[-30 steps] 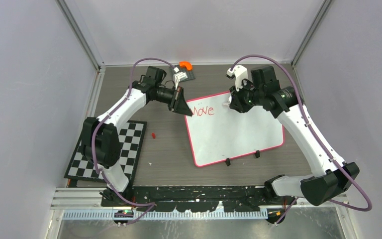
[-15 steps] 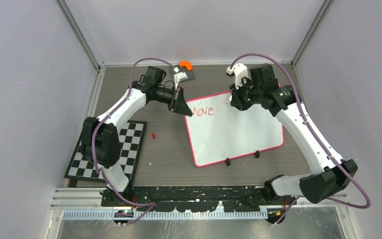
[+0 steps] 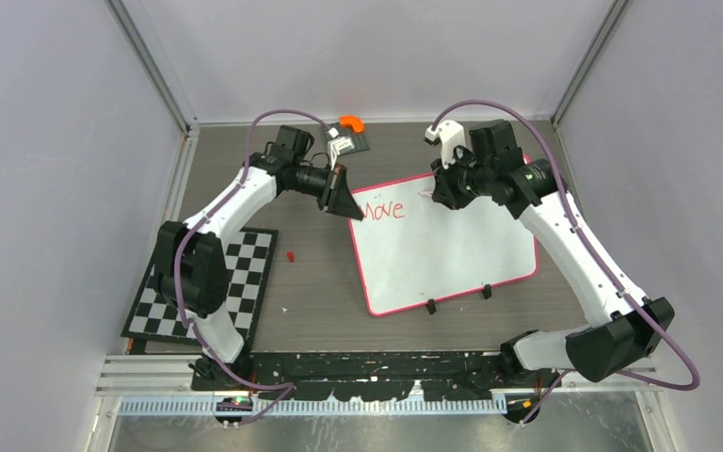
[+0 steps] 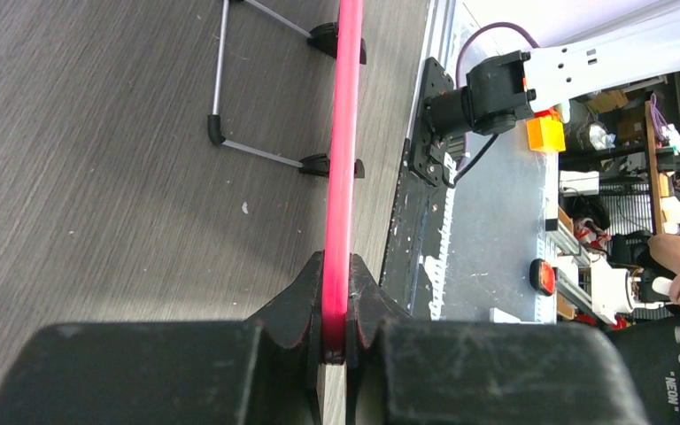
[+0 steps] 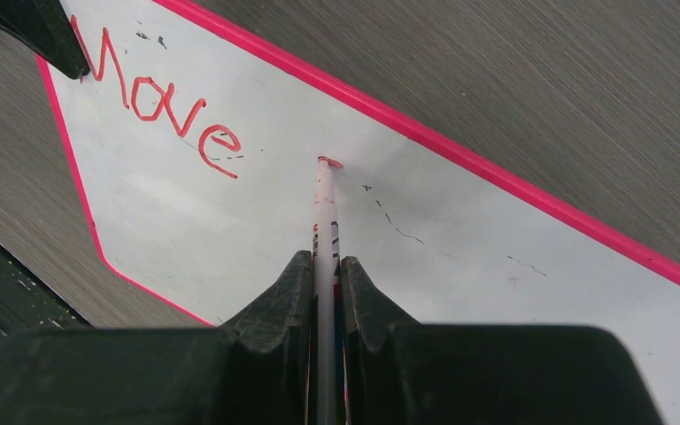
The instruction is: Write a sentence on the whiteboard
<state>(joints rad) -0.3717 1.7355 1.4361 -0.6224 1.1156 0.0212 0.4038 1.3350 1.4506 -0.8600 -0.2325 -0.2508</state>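
Lying left of the propped-up white pink-rimmed whiteboard on the grey wood-grain table are a black-and-white checkerboard mat and a tiny red piece; an orange curved part sits at the far edge. Left gripper, arm bent inward, pinches the board's far-left rim — right gripper clasps a slim white marker, tip on the board just right of the red handwritten word "Move".

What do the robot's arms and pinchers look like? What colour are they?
The left arm and right arm have smooth white links and chunky black joints. A thin purple cable loops along each. The left gripper and right gripper are black, each with two pointed, wedge-shaped fingers.
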